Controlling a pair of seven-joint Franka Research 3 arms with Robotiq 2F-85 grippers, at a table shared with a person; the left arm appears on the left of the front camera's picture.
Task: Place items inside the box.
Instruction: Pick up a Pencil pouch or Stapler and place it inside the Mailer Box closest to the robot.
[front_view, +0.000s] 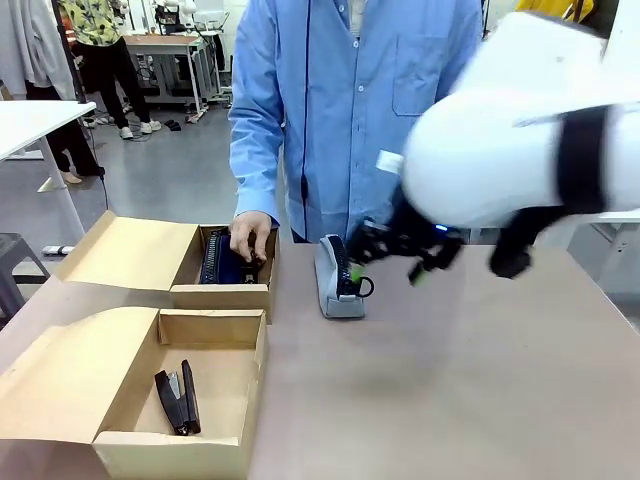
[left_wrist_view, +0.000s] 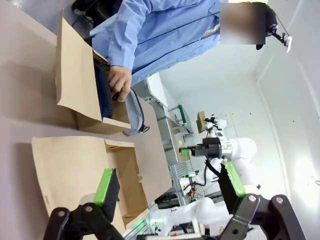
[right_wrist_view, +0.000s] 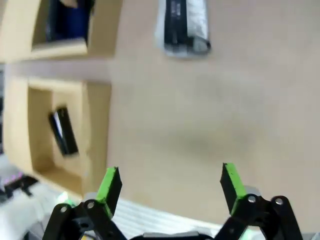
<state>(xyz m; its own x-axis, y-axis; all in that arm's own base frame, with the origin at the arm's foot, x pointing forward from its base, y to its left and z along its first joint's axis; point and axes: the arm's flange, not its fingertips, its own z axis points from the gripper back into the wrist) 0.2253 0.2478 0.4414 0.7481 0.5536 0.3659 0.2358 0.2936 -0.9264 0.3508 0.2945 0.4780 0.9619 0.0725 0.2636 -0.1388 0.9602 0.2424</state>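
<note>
The step in hand looks like the pickup of the grey pencil case (front_view: 330, 290), which stands on the desk (front_view: 450, 380) at the middle of the front view, just right of the two cardboard boxes. The right end effector (right_wrist_view: 170, 185) is spread open and empty. In its own view it faces bare desk, with the case at the top edge.

Next it needs to line up over the case's narrow body, close, then carry it to the nearer box (front_view: 215, 325) at lower left, where the stapler (front_view: 178, 400) lies.

The left end effector (left_wrist_view: 167, 187) hangs open and empty.

Motion blur smears the right end effector in the front view, so its gap to the case is unclear. A person's hand (front_view: 248, 235) covers part of the dark blue pouch (front_view: 218, 262) in the farther box (front_view: 130, 250).
</note>
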